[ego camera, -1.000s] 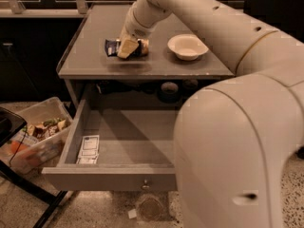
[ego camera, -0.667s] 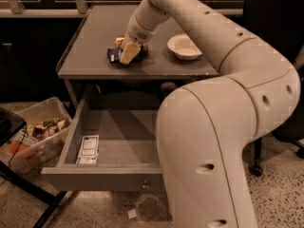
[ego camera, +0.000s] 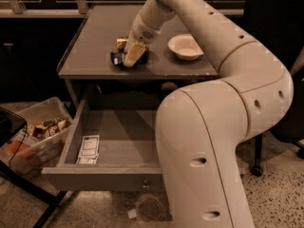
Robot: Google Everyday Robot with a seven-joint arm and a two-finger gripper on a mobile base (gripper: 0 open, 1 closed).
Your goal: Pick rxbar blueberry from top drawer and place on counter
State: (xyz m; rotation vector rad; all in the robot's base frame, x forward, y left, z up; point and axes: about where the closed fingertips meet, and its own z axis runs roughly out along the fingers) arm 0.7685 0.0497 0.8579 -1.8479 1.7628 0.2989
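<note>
The rxbar blueberry (ego camera: 116, 58), a dark navy wrapper, lies flat on the counter (ego camera: 90, 42) near its front edge. My gripper (ego camera: 132, 56) is low over the counter, right on top of the bar's right end and hiding part of it. It is opening to let go of the bar. The top drawer (ego camera: 104, 178) is pulled wide open below the counter. It holds a white flat packet (ego camera: 89, 149) at its left front. My arm reaches in from the lower right and fills the right half of the view.
A white bowl (ego camera: 185, 46) sits on the counter right of the gripper. A gold-tan crushed can (ego camera: 122, 42) lies just behind the bar. A clear bin of snacks (ego camera: 35, 134) stands on the floor at the left. A dark chair base (ego camera: 259, 167) is at the right.
The gripper has stayed over the bar on the counter, dropping slightly toward the front edge. The arm's big links have shifted across the view.
</note>
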